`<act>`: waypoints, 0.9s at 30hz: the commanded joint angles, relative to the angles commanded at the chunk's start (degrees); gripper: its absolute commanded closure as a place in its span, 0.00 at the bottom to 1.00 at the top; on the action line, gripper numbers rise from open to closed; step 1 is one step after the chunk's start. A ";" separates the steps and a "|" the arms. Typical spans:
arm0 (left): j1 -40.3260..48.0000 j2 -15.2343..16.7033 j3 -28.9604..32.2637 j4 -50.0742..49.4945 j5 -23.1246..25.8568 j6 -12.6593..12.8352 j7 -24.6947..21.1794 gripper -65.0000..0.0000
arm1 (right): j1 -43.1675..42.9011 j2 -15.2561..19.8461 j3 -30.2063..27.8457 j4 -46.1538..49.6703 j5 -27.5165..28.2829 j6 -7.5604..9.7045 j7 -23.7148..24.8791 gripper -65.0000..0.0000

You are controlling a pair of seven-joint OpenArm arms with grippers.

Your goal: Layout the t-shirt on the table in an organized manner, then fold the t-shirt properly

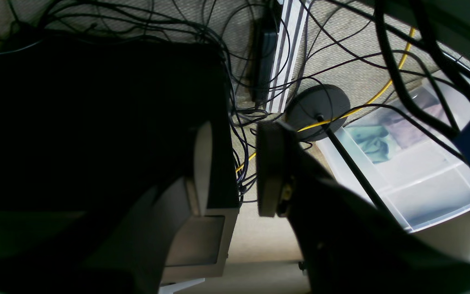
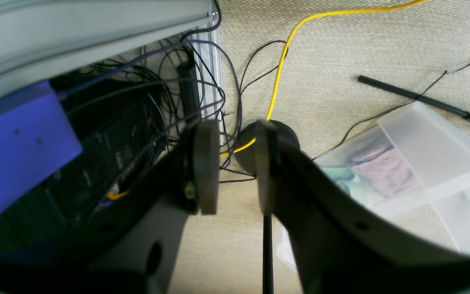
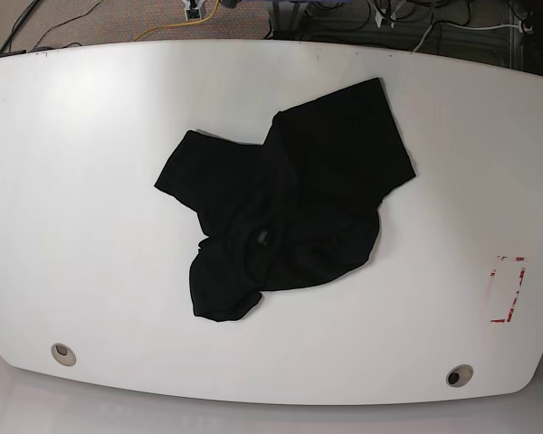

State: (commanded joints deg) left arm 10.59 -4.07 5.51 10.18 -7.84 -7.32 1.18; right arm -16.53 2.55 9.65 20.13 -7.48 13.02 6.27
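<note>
shirt: black t-shirt [image 3: 290,203] lying crumpled mid-worktop, nothing touching it
worktop: white worktop [image 3: 72,181]; red tape [image 3: 507,289] sitting at 4 o'clock of the shirt
left gripper [image 1: 233,167]: jaws standing apart, gripping nothing, pointing at the floor
right gripper [image 2: 237,163]: jaws parted, empty, hanging over carpet and cables

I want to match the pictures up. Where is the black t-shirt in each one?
Base: the black t-shirt lies crumpled mid-table.
Left wrist: not in it; floor, cables.
Right wrist: not in it; floor, cables.
Shared landmark: the yellow cable, seen in all three.
</note>
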 joint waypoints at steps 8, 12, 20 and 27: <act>-0.05 -0.07 0.01 0.10 0.01 0.41 0.00 0.74 | 0.01 0.01 -0.04 0.08 0.07 0.04 -0.09 0.77; -0.07 0.02 0.07 0.13 0.05 1.22 0.05 0.74 | 0.08 0.07 0.01 0.29 0.08 0.01 0.05 0.77; -0.03 0.15 0.05 0.23 0.09 2.80 0.21 0.74 | 0.30 0.17 0.12 0.57 -0.19 -0.04 0.18 0.76; -0.02 0.13 0.12 0.19 0.09 2.89 0.29 0.74 | 0.28 0.22 0.16 0.75 -0.59 -0.07 0.17 0.76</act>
State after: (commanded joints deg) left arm 10.57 -3.93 5.63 10.37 -7.76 -4.44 1.47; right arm -16.25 2.77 9.81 20.88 -8.07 12.95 6.44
